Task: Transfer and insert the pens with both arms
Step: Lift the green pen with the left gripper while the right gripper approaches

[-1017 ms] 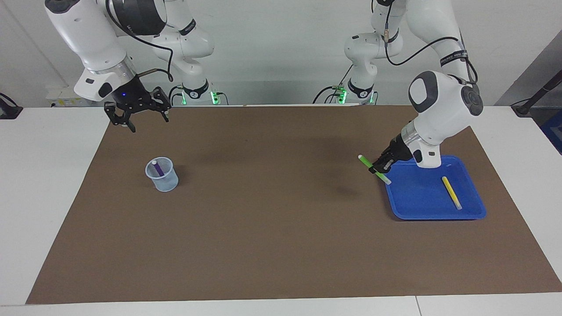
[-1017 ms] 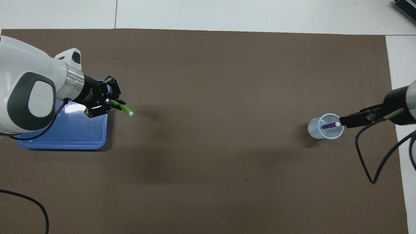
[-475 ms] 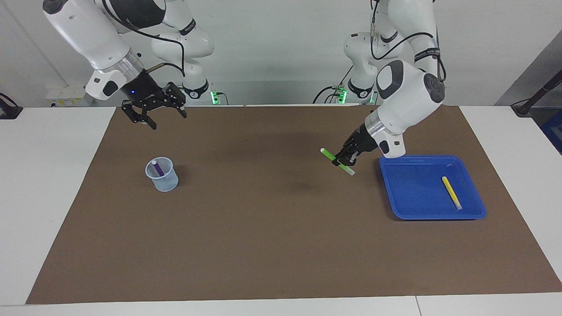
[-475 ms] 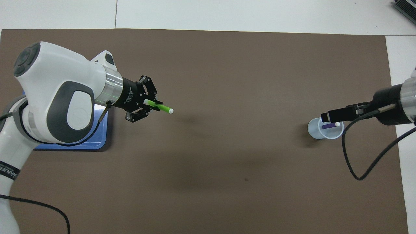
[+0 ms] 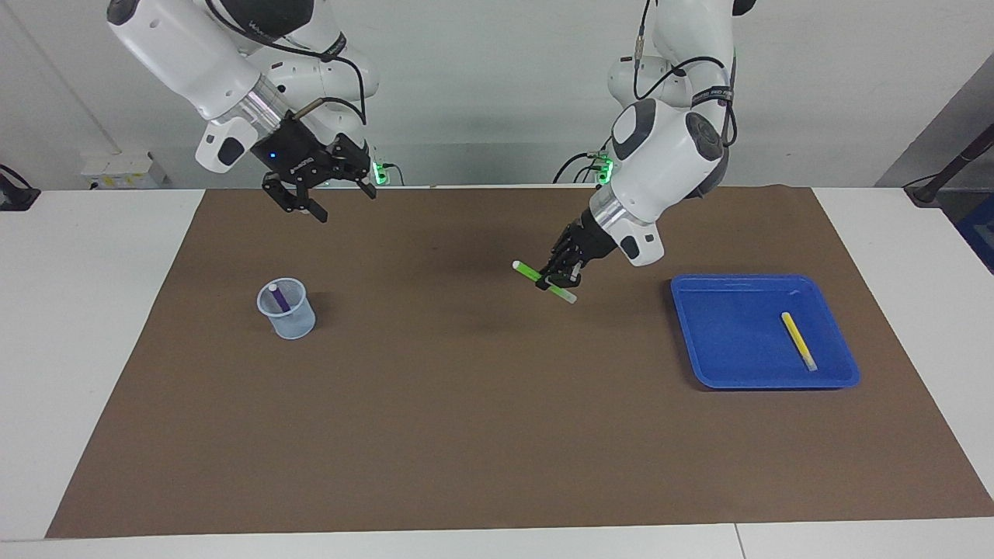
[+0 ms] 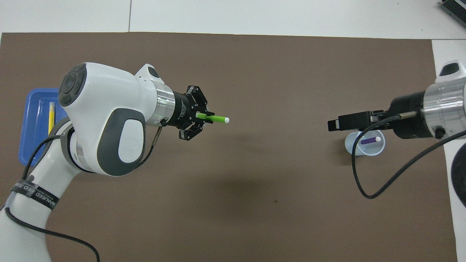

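My left gripper [image 5: 561, 275] [image 6: 202, 117] is shut on the green pen [image 5: 529, 272] [image 6: 218, 119] and holds it in the air over the middle of the brown mat. The pen's pale tip points toward the right arm's end. My right gripper [image 5: 342, 203] [image 6: 336, 124] hangs open and holds nothing, high over the mat close to the clear cup [image 5: 293, 320] [image 6: 351, 146]. The purple pen [image 5: 278, 299] [image 6: 369, 140] leans inside that cup. The yellow pen [image 5: 797, 340] [image 6: 51, 118] lies in the blue tray [image 5: 730, 341] [image 6: 34, 127].
The brown mat [image 5: 481, 419] covers most of the white table. A black cable [image 6: 386, 182] loops down from the right wrist beside the cup. The tray sits at the left arm's end and the cup at the right arm's end.
My left gripper has carried the green pen from the tray's edge to over the middle of the mat. My right gripper, still open, has swung toward the middle as well.
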